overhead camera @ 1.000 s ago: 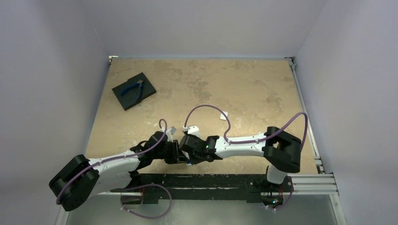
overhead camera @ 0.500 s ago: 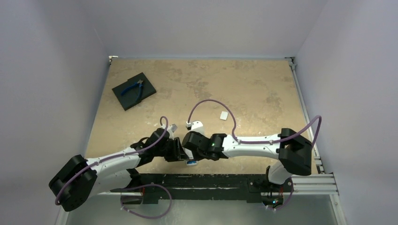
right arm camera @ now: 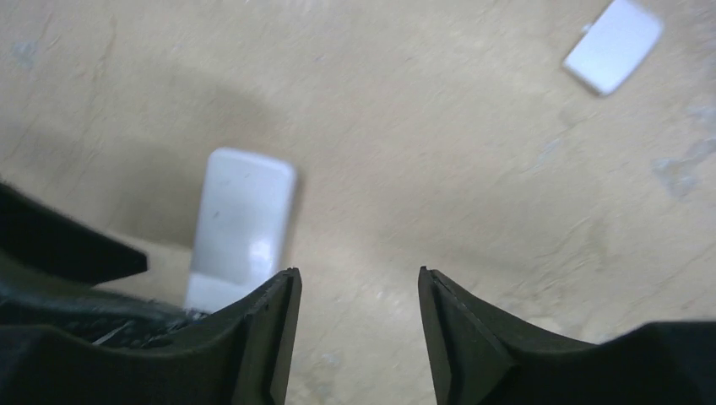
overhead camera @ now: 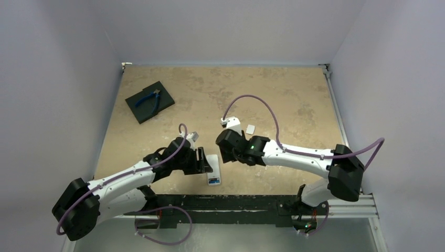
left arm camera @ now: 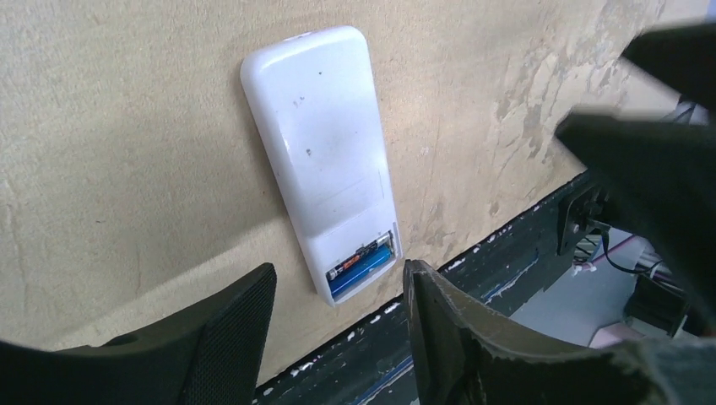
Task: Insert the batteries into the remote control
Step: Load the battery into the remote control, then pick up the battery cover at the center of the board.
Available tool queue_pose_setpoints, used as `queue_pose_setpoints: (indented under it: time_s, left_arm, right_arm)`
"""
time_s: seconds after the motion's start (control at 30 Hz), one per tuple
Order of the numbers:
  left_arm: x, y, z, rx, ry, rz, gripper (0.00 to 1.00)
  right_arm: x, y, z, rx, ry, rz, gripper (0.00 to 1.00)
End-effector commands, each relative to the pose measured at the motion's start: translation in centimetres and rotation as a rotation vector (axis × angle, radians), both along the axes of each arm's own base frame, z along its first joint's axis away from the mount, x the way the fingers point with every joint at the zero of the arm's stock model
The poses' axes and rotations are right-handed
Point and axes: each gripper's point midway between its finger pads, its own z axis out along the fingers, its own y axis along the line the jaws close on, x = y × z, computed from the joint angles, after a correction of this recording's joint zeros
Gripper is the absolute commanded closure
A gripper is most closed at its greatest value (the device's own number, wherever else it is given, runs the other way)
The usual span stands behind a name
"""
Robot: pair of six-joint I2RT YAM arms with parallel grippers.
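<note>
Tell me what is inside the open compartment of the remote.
Two batteries lie side by side in the remote control, one blue, one dark. They cover the compartment floor, and the contacts at their ends cannot be made out.

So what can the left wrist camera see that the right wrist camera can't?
Only the left wrist view shows the batteries, sitting in the open slot at the end of the remote. Only the right wrist view shows a small white piece lying alone on the table, perhaps the battery lid. Both show the white remote lying back up on the tan table. The left gripper and right gripper are each open and empty.
</note>
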Motion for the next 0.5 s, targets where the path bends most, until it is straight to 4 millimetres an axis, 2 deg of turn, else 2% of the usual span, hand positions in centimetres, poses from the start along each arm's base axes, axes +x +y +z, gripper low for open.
queue_pose_setpoints:
  time_s: [0.0,0.1,0.27,0.37,0.47]
  left_arm:
    - [0.8,0.0,1.4,0.018,-0.052,-0.013,0.41]
    - [0.7,-0.1,1.7,0.013,-0.051,-0.015,0.38]
    - [0.6,0.4,2.0,0.024,-0.059,-0.008,0.31]
    - [0.6,0.6,2.2,0.032,-0.064,-0.006,0.26]
    - [0.6,0.6,2.3,0.032,-0.069,-0.010,0.24]
  right_arm:
    - [4.1,-2.5,1.6,-0.042,-0.088,-0.015,0.35]
    - [6.2,-4.0,2.1,-0.054,-0.107,-0.022,0.30]
    - [8.6,-5.2,2.9,-0.054,-0.136,-0.010,0.17]
    - [9.9,-5.9,2.7,-0.061,-0.124,-0.002,0.15]
    - [10.8,-6.2,2.3,-0.072,-0.104,0.033,0.10]
